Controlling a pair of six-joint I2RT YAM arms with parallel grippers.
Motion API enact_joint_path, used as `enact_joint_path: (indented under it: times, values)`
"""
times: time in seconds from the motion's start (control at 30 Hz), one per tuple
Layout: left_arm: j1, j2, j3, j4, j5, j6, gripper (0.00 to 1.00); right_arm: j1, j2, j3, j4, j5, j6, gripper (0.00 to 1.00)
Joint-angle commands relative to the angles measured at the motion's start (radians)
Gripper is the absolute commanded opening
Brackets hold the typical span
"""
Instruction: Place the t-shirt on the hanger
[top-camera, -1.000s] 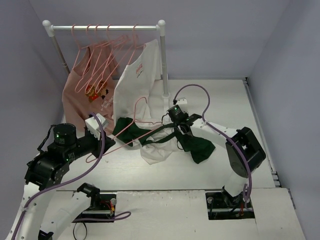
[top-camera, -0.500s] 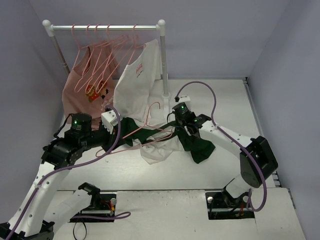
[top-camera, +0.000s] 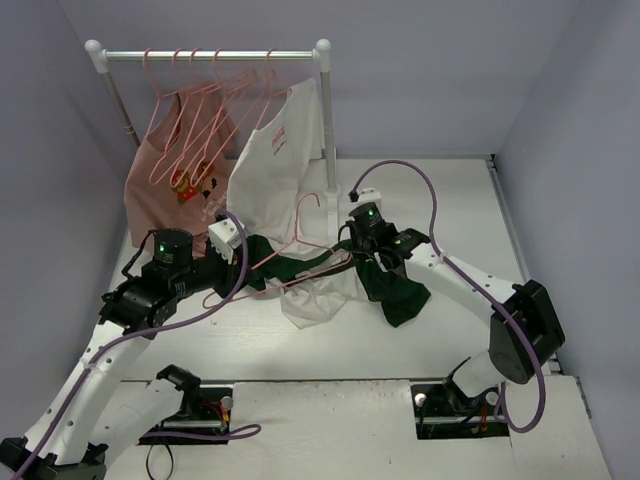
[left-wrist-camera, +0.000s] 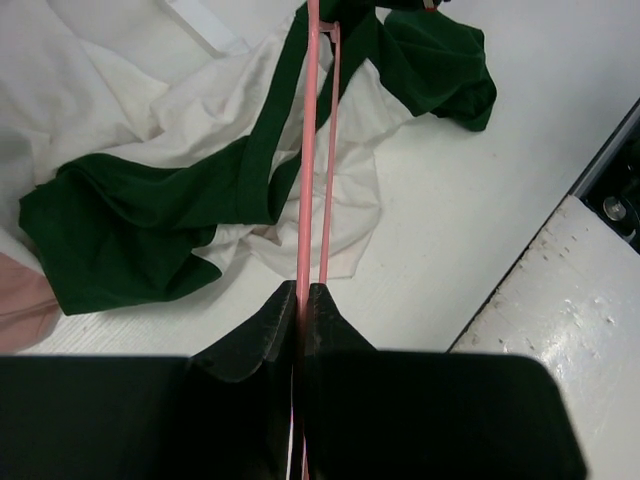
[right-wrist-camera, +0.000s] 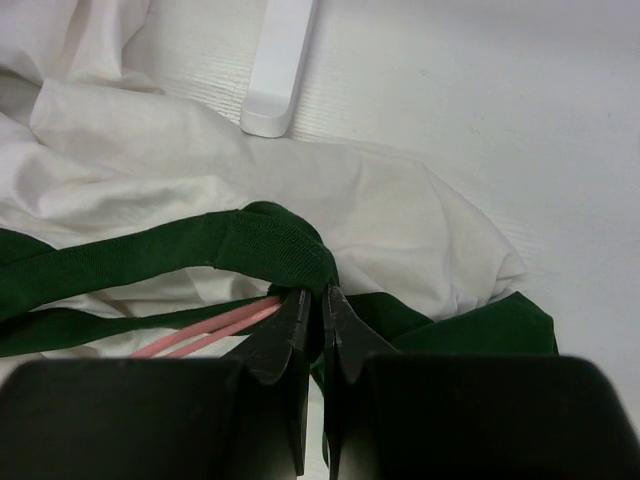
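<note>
Near the middle of the tabletop (top-camera: 430, 200), the t-shirt (top-camera: 318, 300) lies crumpled in front of the rack (top-camera: 210, 55), its green sleeves splayed to either side. The left tool (left-wrist-camera: 302, 290) is clamped on one end of the hanger (left-wrist-camera: 307, 150), holding it low and pointed across the shirt. The pink wires run along the dark green collar (right-wrist-camera: 270, 245) and seem to pass through the neck opening. The right tool (right-wrist-camera: 312, 295) is pinched together on that collar band, with the hanger's wires ending just at its fingertips. I judge the step in hand to be threading the hanger into the neck, only just begun. The next move calls for the collar to be held taut and open while the hanger slides further in. One shoulder of the hanger should go under the fabric, with the hook left outside.
</note>
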Motion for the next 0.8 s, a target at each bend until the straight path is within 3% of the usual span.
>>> enact_joint_path:
  times: [0.0, 0.47, 0.77]
  values:
    - [-0.005, -0.029, 0.042, 0.125, -0.019, 0.009, 0.00, -0.009, -0.061, 0.031, 0.033, -0.002, -0.019, 0.00]
    - [-0.005, 0.030, 0.029, 0.142, 0.105, 0.015, 0.00, -0.009, -0.080, 0.057, 0.033, -0.032, -0.056, 0.00]
    - [-0.005, 0.051, -0.004, 0.362, 0.111, -0.099, 0.00, 0.001, -0.157, 0.108, 0.034, -0.078, -0.133, 0.00]
